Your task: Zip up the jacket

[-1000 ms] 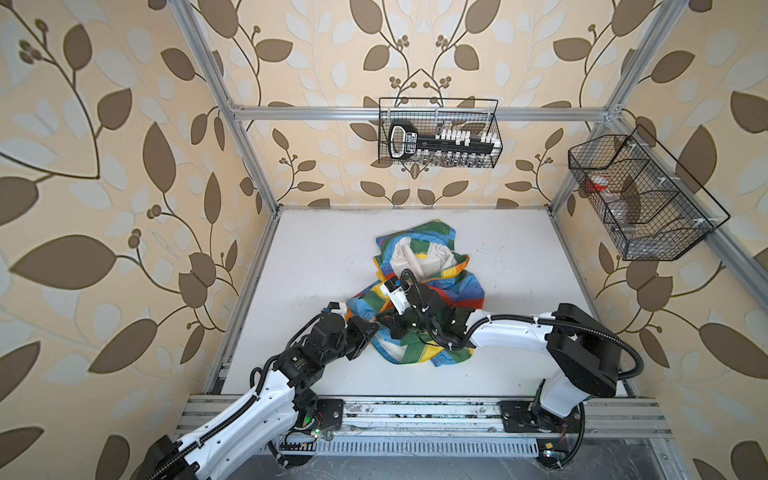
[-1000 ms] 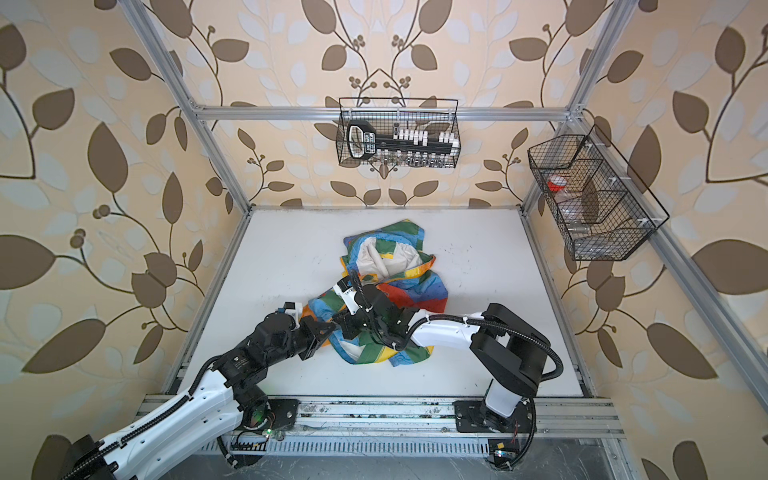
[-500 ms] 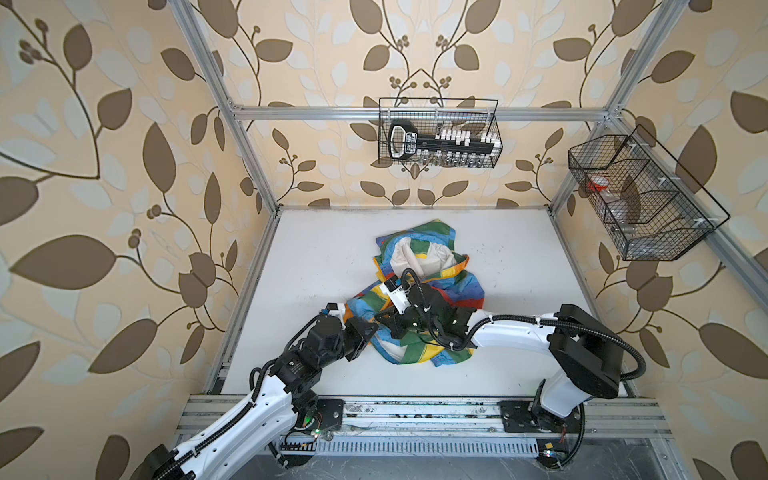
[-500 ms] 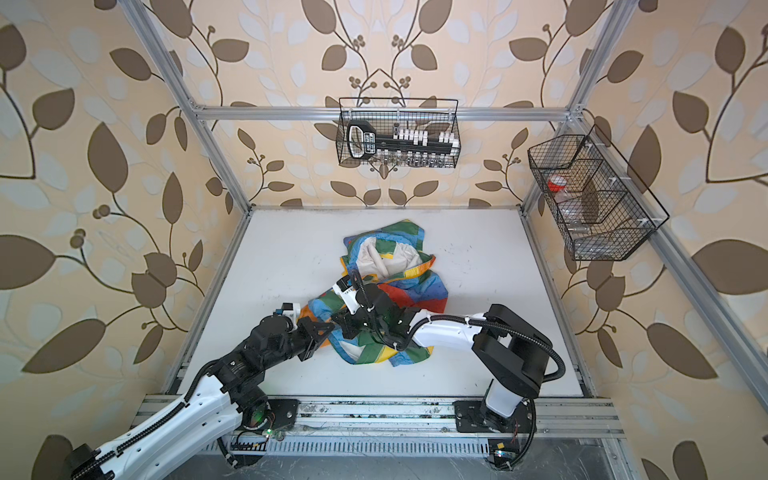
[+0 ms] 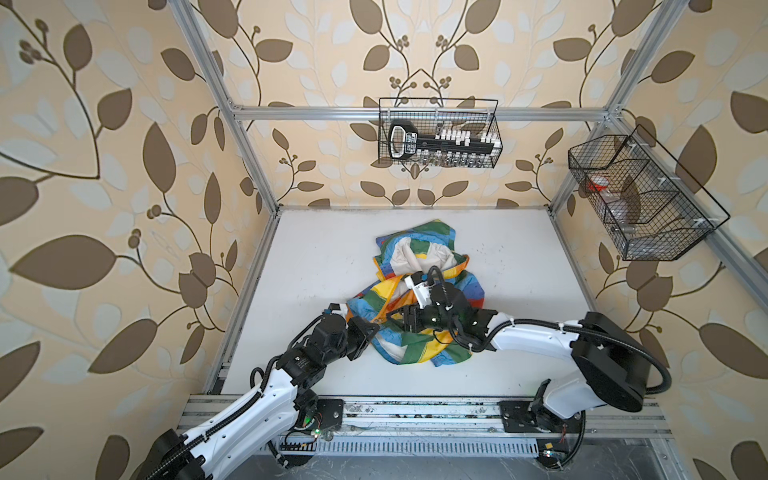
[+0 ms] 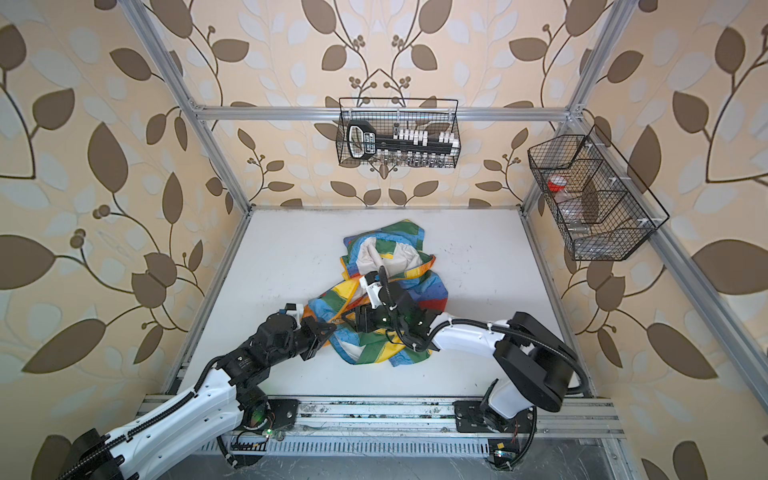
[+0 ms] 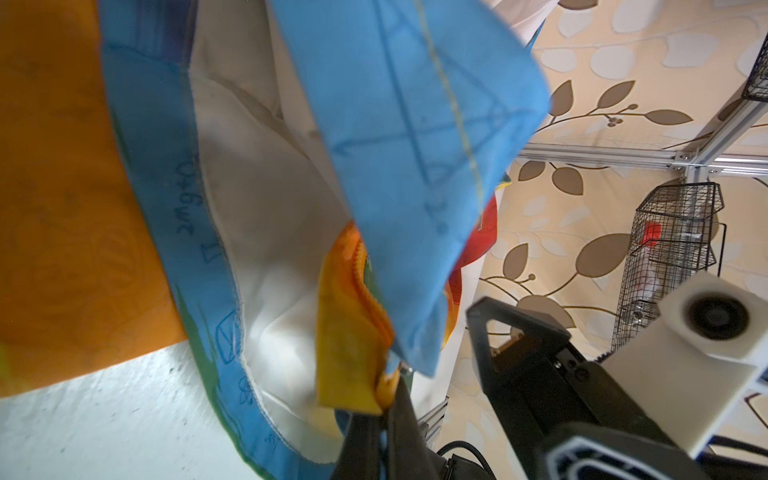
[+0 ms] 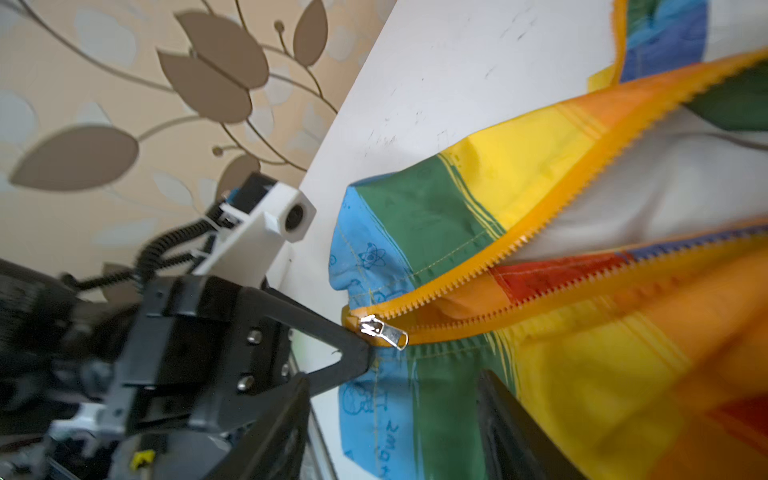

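Observation:
The rainbow-block jacket [image 5: 469, 291] [image 6: 430, 286] lies crumpled mid-table, off-white lining up. My left gripper [image 5: 376, 326] [image 6: 330, 328] [image 7: 390, 399] is shut on the bottom end of its orange-yellow zipper [image 8: 540, 249]. In the right wrist view the silver slider [image 8: 380, 328] sits right at the left gripper's tips [image 8: 365, 353]. Above it the two rows of teeth spread apart. My right gripper [image 5: 395, 318] [image 6: 349, 318] [image 8: 392, 395] is open, its jaws straddling the blue and green hem just beside the slider, holding nothing.
A wire basket [image 5: 438, 137] with tools hangs on the back wall, and another wire basket [image 5: 640, 199] on the right wall. The white table [image 5: 324, 257] is fenced by aluminium posts and a front rail [image 5: 415, 411].
My right gripper's jaws have opened beside the slider. The left gripper keeps its hold, and the right arm has drawn back a little to the right, and the left arm and the jacket have barely moved.

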You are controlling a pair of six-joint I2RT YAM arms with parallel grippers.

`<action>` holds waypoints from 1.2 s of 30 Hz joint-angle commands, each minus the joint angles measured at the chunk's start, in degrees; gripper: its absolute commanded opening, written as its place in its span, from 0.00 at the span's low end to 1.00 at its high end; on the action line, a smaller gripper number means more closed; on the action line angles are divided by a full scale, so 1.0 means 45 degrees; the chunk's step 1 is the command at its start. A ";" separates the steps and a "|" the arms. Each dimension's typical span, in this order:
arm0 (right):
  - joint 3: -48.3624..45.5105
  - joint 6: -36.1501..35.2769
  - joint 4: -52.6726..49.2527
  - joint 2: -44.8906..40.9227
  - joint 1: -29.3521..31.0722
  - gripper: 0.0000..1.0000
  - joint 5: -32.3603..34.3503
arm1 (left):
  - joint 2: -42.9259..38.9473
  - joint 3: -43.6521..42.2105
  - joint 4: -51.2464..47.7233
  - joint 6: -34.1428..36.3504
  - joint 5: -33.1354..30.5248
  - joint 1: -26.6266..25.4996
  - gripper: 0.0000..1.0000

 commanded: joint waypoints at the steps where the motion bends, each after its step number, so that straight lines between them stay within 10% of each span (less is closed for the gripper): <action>1: -0.1498 0.4171 0.1602 -0.1205 0.0012 0.64 0.1011 | -0.0008 -0.0163 0.0674 -0.0064 -0.0040 -0.0031 0.00; 8: -0.3385 0.8997 0.4663 -0.1940 0.3201 0.77 0.5114 | 0.0170 -0.0114 0.1257 -0.0048 0.0105 -0.0028 0.00; 17: -0.3609 1.2982 1.3878 0.4115 0.4114 0.83 0.6024 | 0.0330 -0.0009 0.1462 0.0003 0.0683 -0.0034 0.00; 36: -0.2334 1.2359 1.4468 0.6364 0.2834 0.64 0.4840 | 0.0073 -0.0094 0.1381 -0.0281 0.1250 -0.0040 0.00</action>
